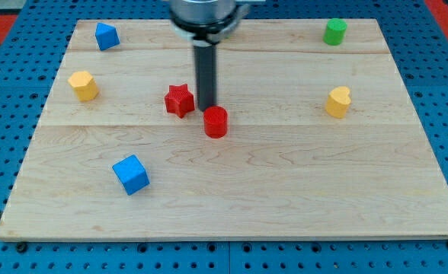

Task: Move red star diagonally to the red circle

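Observation:
The red star (179, 100) lies left of the board's middle. The red circle (216, 122) sits just down and to the right of it, a small gap apart. My tip (207, 107) stands between them, right of the star and touching or nearly touching the circle's upper left edge. The dark rod rises from there to the arm's head at the view's top.
The wooden board (285, 198) also holds a blue block (106, 36) at top left, a yellow block (83, 85) at left, a blue cube (130, 174) at lower left, a green cylinder (334, 32) at top right and a yellow heart (337, 102) at right.

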Available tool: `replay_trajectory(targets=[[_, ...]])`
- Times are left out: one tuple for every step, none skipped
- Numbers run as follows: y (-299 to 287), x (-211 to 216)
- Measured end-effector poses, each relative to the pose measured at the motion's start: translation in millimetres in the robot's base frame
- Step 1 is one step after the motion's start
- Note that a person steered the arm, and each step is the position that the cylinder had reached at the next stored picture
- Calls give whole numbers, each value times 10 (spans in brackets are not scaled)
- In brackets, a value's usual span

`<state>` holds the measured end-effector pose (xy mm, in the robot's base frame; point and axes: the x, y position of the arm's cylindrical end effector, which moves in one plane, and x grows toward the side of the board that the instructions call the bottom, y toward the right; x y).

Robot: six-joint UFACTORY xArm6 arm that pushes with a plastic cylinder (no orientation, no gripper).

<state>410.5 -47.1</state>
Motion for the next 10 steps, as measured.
replay_trajectory(targets=[[-59, -83], [-132, -225], [168, -728], [-737, -758], [-1250, -323], [-248, -219], [366, -247], [-148, -537], [798, -759], [1019, -649]])
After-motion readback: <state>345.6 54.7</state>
